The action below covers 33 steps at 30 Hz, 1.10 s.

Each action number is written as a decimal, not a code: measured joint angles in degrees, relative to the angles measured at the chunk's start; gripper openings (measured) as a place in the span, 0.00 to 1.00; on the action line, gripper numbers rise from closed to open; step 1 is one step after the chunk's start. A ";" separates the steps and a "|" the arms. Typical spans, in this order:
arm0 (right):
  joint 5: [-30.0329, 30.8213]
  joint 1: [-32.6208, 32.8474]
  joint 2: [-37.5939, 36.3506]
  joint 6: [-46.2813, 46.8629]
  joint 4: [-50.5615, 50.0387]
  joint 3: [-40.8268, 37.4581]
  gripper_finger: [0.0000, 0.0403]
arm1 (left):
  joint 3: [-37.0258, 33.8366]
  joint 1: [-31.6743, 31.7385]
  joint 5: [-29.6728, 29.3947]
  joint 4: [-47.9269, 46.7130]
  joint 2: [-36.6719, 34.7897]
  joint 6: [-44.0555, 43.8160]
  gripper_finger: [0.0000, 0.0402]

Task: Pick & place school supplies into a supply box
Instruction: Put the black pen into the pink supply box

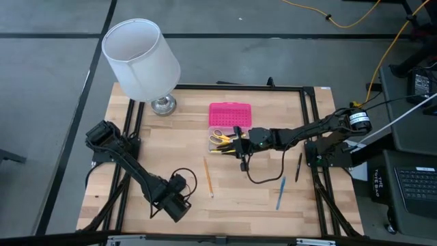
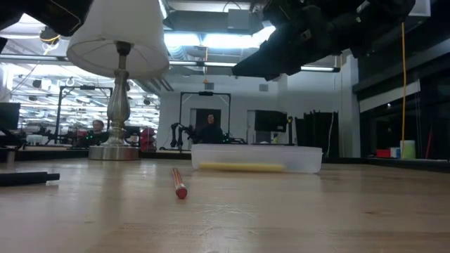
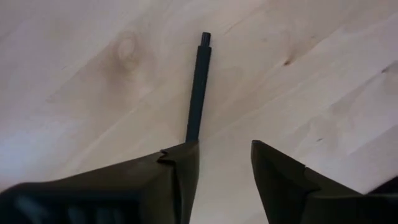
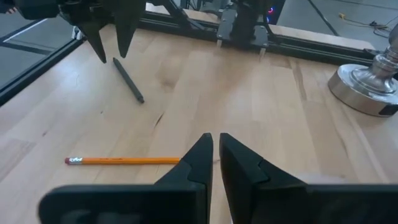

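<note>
Hovering right tool (image 4: 215, 155) clenched empty beside supply box (image 1: 228, 130), left tool (image 3: 224, 168) released, black pen (image 3: 198, 93) partly hidden.

The black pen (image 3: 198, 87) runs under the left gripper's finger (image 3: 180, 180) in the left wrist view, so its near end is hidden. In the right wrist view the orange pencil (image 4: 124, 160) slips behind the right gripper's finger (image 4: 196, 162), and its tip cannot be seen. The lamp's silver base (image 4: 367, 87) is cut off by the edge there. From above, the right arm (image 1: 287, 137) covers part of the clear box (image 1: 225, 139), and the things inside are too small to count. In the low view only a yellow streak (image 2: 242, 167) shows through the box wall, too blurry to tell what it is
</note>
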 joint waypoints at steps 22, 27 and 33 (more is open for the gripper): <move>-2.54 0.02 0.00 0.04 -0.14 0.00 0.09 | 0.00 -0.17 3.45 -0.20 4.39 1.45 0.35; -2.48 0.02 0.00 0.14 0.35 0.00 0.09 | 0.00 -0.10 3.92 -0.24 7.39 2.09 0.35; -2.46 0.02 0.00 1.40 0.80 0.03 0.09 | 0.09 -0.06 4.69 -0.01 9.41 4.49 0.35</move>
